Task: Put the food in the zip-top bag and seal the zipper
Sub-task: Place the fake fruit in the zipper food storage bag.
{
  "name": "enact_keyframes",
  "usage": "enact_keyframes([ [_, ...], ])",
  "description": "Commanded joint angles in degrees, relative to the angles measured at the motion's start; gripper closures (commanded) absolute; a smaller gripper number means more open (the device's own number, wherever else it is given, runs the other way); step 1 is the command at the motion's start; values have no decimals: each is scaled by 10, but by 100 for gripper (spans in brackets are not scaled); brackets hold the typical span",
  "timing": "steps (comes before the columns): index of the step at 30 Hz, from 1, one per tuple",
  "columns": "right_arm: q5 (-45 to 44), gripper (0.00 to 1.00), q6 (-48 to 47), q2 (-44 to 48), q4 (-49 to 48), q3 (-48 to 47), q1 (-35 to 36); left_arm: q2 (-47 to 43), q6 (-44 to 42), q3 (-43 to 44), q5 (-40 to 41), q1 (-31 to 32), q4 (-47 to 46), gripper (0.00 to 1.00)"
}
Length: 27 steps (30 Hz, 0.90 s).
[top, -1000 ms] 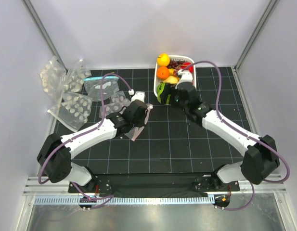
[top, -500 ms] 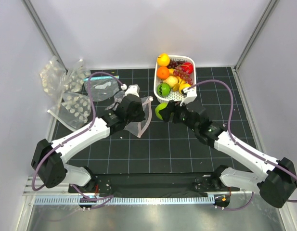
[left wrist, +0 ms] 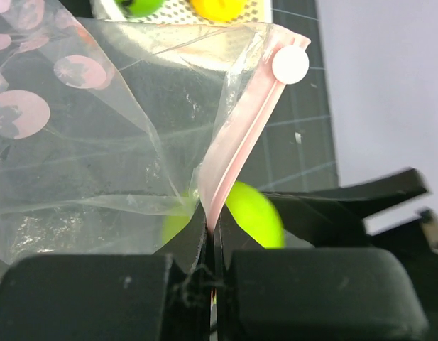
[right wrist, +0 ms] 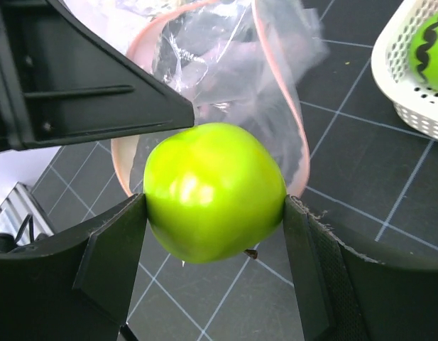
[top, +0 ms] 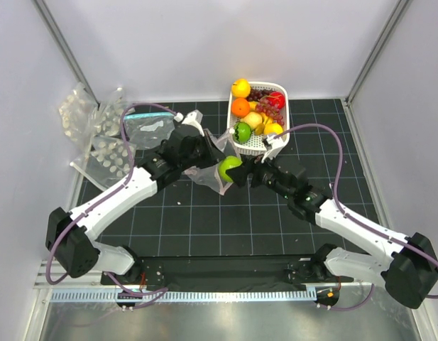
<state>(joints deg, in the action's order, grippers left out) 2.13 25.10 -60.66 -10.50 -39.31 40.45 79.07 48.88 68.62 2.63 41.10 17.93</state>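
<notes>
Having been lifted from the basket [top: 255, 147], where the right gripper [top: 241, 175] was reaching a second ago, a green apple [right wrist: 214, 190] is now held at the mouth of the bag [left wrist: 98, 142]. It is clamped in that gripper, which is spread wide around it. Over the same second the bag has been raised and swung toward the basket by the left gripper [left wrist: 211, 245], whose jaws are pressed tight together on the pink zipper [left wrist: 236, 153] at one end of the mouth. In the right wrist view the mouth is seen hanging open as a pink loop, with the apple just in front of it and not yet inside; the dotted body of the bag hangs below the left gripper, between the two arms. The first piece of food is therefore judged ready to be pushed in. Release is best delayed until the apple is well past the zipper, since the soft film may fold shut or let it roll out. More fruit [top: 255, 106] is left in the basket, and sealing is not yet begun.
</notes>
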Motion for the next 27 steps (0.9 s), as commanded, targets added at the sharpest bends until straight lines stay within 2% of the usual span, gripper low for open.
enact_keyframes([
  [1,22,58,-15,9,-64,0,10,-41,25,-11,-72,-1,-56,100],
  [5,17,58,-23,-14,-68,-6,25,-76,25,-37,-97,-1,-71,100],
  [10,9,57,-36,-31,-81,-7,52,-124,30,-68,-85,-1,-84,100],
  [12,-3,54,-44,-37,-76,-9,58,-141,42,-87,-91,-1,-99,100],
  [13,-5,51,-44,-38,-75,-11,61,-146,46,-90,-98,-1,-103,100],
  [14,-9,37,-45,-39,-73,-12,62,-149,50,-94,-101,-1,-107,100],
  [17,-19,20,-48,-34,-70,-10,61,-163,54,-104,-105,-1,-109,100],
  [19,-37,18,-51,-20,-61,-9,62,-176,54,-113,-98,-1,-109,100],
  [27,-78,19,-58,18,-15,-24,62,-190,35,-139,12,-5,-93,99],
])
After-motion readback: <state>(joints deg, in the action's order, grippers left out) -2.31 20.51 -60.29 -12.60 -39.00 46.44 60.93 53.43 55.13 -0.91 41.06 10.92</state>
